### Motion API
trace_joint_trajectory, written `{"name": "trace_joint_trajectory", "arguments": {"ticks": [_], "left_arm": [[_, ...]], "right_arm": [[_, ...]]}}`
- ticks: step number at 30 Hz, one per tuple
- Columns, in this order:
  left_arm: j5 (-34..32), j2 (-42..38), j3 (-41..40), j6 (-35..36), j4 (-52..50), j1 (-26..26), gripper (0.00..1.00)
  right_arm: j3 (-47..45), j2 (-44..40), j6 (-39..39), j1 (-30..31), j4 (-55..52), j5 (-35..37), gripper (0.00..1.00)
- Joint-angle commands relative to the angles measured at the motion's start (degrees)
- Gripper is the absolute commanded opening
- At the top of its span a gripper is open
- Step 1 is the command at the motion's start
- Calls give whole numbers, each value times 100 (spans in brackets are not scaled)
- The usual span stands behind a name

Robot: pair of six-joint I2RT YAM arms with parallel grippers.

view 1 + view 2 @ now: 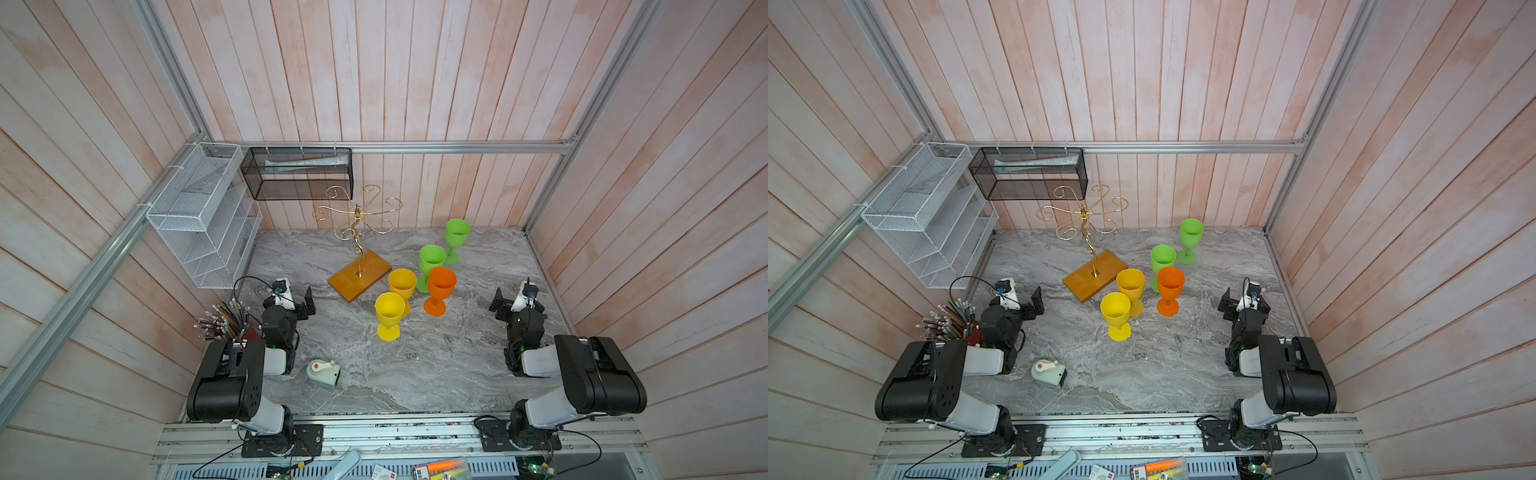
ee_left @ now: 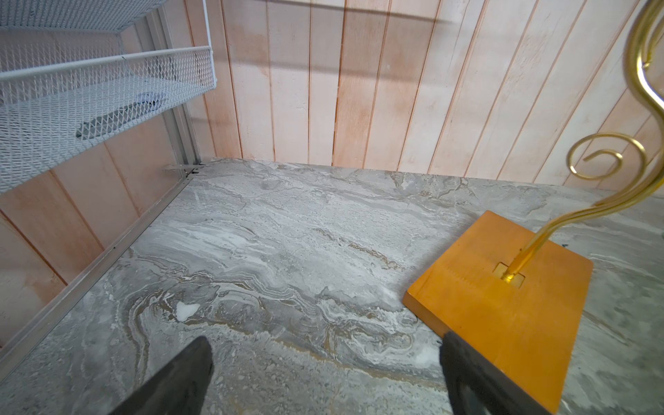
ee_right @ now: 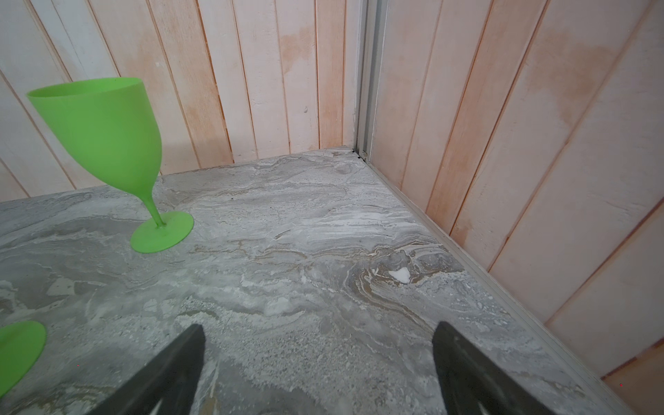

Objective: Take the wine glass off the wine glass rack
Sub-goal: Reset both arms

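The gold wire wine glass rack (image 1: 358,216) stands on its orange-brown base (image 1: 359,276) at the back middle, and its scroll arms hang bare. Several wine glasses stand upright on the marble to its right: two green (image 1: 457,235) (image 1: 432,257), one orange (image 1: 441,284), two yellow (image 1: 402,284) (image 1: 390,309). My left gripper (image 1: 308,300) is open and low, left of the base (image 2: 503,309); nothing lies between its fingers (image 2: 325,339). My right gripper (image 1: 498,303) is open too, right of the glasses, with the far green glass (image 3: 107,136) ahead and bare marble between its fingers (image 3: 319,327).
A black mesh basket (image 1: 297,172) hangs on the back wall behind the rack. A white wire shelf (image 1: 203,220) hangs on the left wall. A cup of pencils (image 1: 226,322) stands beside the left arm, and a small pale green device (image 1: 323,372) lies near the front.
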Motion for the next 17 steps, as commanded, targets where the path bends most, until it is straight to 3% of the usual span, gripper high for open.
{"name": "trace_joint_trajectory", "arguments": {"ticks": [1, 17], "left_arm": [[-73, 43, 45, 69, 89, -15, 100], [-73, 46, 42, 74, 88, -16, 100]], "right_arm": [[75, -23, -40, 40, -29, -17, 98], [89, -19, -38, 36, -46, -17, 98]]}}
